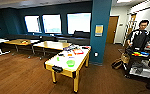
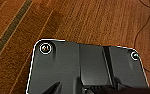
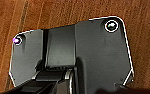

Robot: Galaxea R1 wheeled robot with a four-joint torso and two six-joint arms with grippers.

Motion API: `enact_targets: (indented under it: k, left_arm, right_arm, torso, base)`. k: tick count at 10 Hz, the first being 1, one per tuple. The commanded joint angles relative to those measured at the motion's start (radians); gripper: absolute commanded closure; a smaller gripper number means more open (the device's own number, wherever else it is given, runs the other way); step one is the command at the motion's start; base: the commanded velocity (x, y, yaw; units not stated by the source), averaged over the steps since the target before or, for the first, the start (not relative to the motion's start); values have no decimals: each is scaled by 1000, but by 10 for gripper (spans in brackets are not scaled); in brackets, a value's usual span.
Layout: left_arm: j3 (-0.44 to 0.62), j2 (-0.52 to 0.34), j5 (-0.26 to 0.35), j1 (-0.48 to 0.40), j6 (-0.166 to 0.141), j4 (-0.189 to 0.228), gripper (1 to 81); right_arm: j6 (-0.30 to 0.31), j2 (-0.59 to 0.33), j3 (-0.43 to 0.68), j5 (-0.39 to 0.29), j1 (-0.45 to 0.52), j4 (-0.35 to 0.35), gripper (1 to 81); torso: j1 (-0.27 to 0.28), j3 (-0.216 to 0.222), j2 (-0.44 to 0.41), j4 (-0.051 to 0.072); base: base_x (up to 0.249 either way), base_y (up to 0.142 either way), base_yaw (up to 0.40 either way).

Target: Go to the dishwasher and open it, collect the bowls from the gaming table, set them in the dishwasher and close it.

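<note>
Bowls (image 1: 70, 63) on gaming table (image 1: 79, 65), ahead.

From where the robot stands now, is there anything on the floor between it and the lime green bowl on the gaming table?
Nothing visible. The lime green bowl sits near the close end of the gaming table, and the wooden floor in front of that end is bare. The cart and the person stand off to the right, away from that path.
</note>
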Motion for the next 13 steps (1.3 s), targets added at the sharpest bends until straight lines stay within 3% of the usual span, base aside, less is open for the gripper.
enact_targets:
  k: [1,11,13]
  left_arm:
    - [1,-2,43,-57,4,2,10]
    - [1,0,43,-52,6,7,10]
    - [1,0,43,-54,6,7,10]
  right_arm:
    - [-2,2,0,-48,55,-2,10]
    - [-2,2,0,-48,55,-2,10]
    - [-2,2,2,-48,55,-4,10]
  torso:
    - [0,0,0,0]
    - [0,0,0,0]
    - [0,0,0,0]
  base:
    - [103,76,0]
    - [143,67,0]
    - [164,0,0]
